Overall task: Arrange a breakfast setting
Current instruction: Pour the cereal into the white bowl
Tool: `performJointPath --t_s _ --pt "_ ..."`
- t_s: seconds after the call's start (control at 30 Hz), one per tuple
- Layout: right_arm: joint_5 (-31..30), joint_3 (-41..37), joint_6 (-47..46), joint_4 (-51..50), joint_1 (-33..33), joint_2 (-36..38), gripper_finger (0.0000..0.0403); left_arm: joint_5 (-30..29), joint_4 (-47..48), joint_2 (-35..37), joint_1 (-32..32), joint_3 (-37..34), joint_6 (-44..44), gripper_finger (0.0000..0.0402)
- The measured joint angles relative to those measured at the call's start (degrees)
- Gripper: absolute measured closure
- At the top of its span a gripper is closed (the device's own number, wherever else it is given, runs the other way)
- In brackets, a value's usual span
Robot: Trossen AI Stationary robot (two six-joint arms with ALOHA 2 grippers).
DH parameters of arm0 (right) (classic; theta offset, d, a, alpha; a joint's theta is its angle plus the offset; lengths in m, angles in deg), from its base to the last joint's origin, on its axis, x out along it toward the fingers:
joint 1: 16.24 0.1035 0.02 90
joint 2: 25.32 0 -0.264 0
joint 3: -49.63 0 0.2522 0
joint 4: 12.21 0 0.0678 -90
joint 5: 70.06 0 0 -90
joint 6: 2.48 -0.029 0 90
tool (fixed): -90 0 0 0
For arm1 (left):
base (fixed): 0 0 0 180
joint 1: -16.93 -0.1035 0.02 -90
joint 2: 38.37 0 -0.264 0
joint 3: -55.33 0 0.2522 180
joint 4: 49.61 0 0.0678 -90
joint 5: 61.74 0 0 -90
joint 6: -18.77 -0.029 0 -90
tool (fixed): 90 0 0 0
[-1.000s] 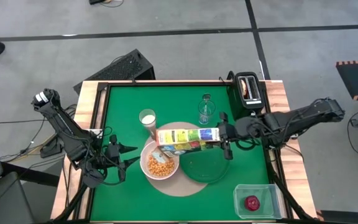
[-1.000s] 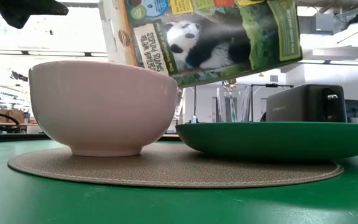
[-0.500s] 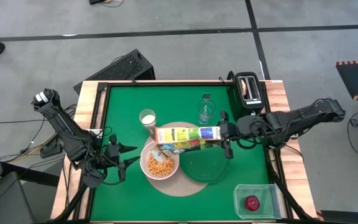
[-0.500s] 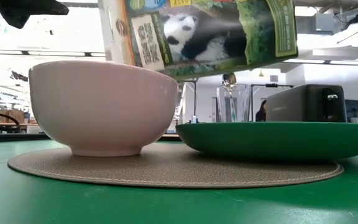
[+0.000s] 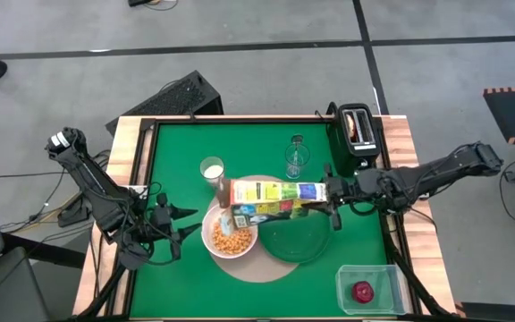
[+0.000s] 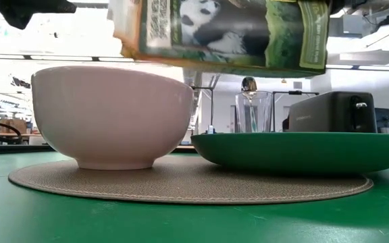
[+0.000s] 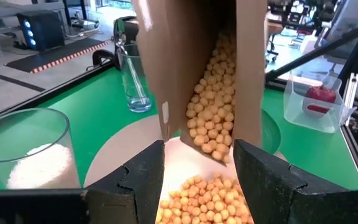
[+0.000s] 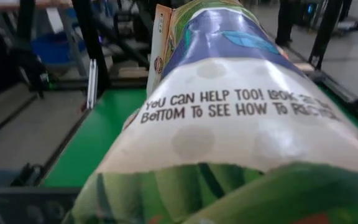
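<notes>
The right end effector [image 5: 333,200] pinches the cereal box [image 5: 275,198], long axis toward nine o'clock, mouth over the white bowl [image 5: 230,236].

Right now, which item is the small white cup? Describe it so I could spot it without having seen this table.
Start at the round tan mat in the middle of the green table. Just off the mat's far left edge, behind the white bowl of cereal, stands the small white cup. It is a plain white-filled round, unlike the clear glass farther right, which holds a spoon.

Green panda-print cereal box [image 6: 221,34] — white bowl [image 6: 110,115], dark-green plate [image 6: 302,152].
</notes>
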State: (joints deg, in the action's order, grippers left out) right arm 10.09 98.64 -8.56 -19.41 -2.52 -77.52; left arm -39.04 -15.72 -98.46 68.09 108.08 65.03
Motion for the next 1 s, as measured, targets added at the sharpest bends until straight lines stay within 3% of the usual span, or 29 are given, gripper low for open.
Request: performJointPath --t_s 0.53,1.0 --pt "-0.01 -14.27 -0.91 26.96 0.00 -0.57 0.0222 -4.53 -0.80 -0.02 0.00 0.00 0.96 0.0223" --pt "-0.57 -19.04 -1.12 41.79 -0.42 -1.10 0.0222 -0.91 -0.81 -0.02 -2.03 0.00 -0.02 0.0219"
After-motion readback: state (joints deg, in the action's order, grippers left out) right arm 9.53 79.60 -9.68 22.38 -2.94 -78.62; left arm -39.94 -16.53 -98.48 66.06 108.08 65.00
